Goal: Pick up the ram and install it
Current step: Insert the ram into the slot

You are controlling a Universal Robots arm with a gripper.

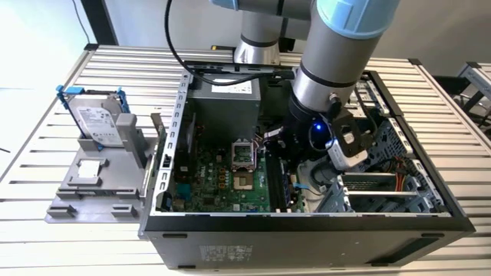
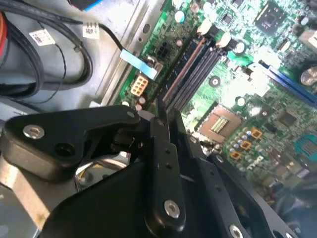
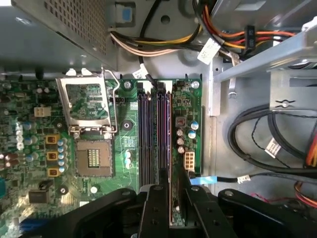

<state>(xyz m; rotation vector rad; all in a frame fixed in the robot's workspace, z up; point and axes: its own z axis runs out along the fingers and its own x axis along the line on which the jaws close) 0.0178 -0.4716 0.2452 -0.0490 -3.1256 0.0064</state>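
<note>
Open computer case (image 1: 399,227) on slatted table (image 1: 46,241) | end effector (image 3: 171,198) straddling ram (image 3: 175,198) — edge-on over motherboard slots (image 3: 151,134)

Slot row (image 3: 153,134) approachable from above; flanked closely by capacitors (image 3: 185,131), bounded by metal bracket (image 3: 210,84) and cables (image 3: 257,129).

1. A robotics lab or test workshop: a slatted metal counter (image 1: 69,230) carries an opened computer case (image 1: 307,230).
2. A grey parts holder (image 1: 96,190) keeps a hard drive (image 1: 96,118) upright beside it.
3. An industrial robot arm (image 1: 337,52) reaches inside.
</note>
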